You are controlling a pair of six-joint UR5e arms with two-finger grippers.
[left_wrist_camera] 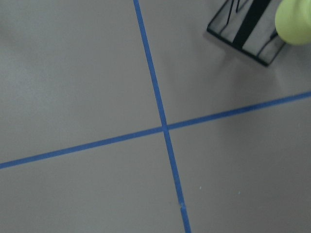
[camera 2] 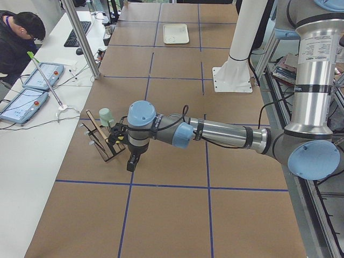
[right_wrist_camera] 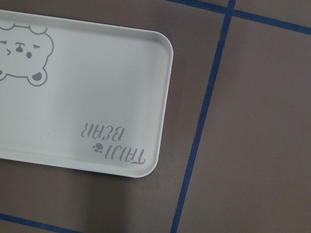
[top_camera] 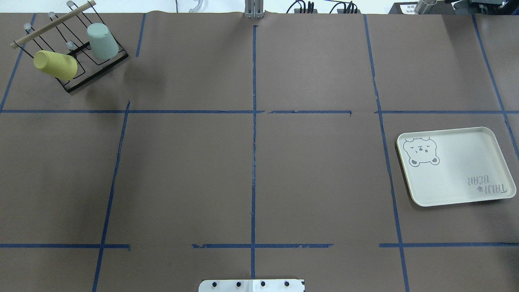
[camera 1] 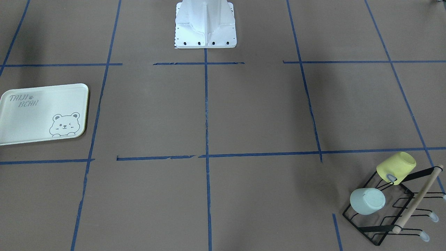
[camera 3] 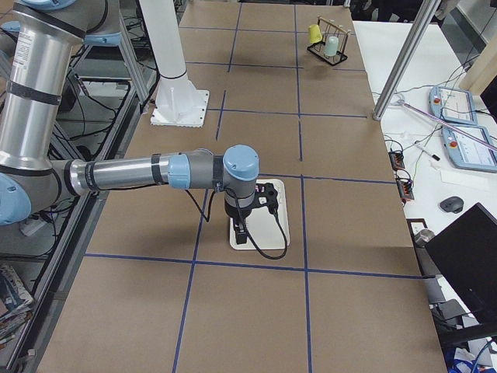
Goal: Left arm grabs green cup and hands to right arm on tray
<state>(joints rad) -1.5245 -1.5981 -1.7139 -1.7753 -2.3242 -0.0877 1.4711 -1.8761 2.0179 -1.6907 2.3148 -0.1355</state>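
Observation:
The green cup (camera 1: 367, 200) sits mouth-down on a peg of a black wire rack (camera 1: 418, 198) at the table's far left corner in the overhead view (top_camera: 102, 40). The left arm reaches out high above the table, and its gripper (camera 2: 131, 161) points down just beside the rack, apart from the cup (camera 2: 106, 115). It shows only in the exterior left view, so I cannot tell if it is open. The tray (top_camera: 454, 166) lies flat and bare on the right. The right gripper (camera 3: 239, 233) hangs over the tray (camera 3: 264, 210); I cannot tell if it is open.
A yellow cup (camera 1: 396, 167) lies tilted on the same rack, next to the green one, and shows in the left wrist view (left_wrist_camera: 294, 22). Blue tape lines grid the brown table. The robot's white base (camera 1: 205, 31) stands at the near edge. An operator sits at a side desk (camera 2: 16, 37).

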